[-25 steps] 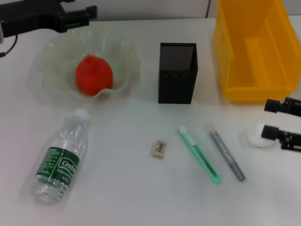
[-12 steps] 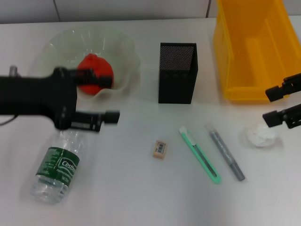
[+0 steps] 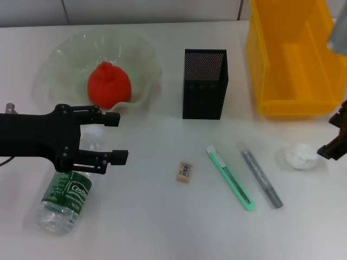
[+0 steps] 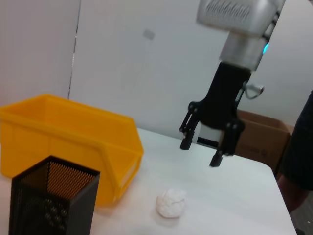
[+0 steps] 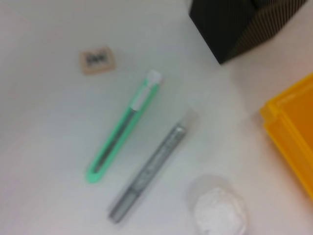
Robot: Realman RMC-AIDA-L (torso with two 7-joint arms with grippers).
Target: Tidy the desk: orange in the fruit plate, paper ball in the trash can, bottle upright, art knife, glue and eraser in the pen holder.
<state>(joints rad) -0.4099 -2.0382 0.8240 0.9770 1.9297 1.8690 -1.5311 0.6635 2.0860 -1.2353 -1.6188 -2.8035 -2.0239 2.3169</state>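
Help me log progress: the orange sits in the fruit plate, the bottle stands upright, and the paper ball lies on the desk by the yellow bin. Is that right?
Not quite. The bottle is not upright; the head view shows it lying on its side, with the left end effector open over its cap end. The rest holds: the orange sits in the fruit plate, and the paper ball lies on the desk by the yellow bin.

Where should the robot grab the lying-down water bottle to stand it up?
Probably around the neck end, just below the white cap, coming from above. The bottle lies flat, cap pointing toward the fruit plate, and the open left gripper already hovers over that end.
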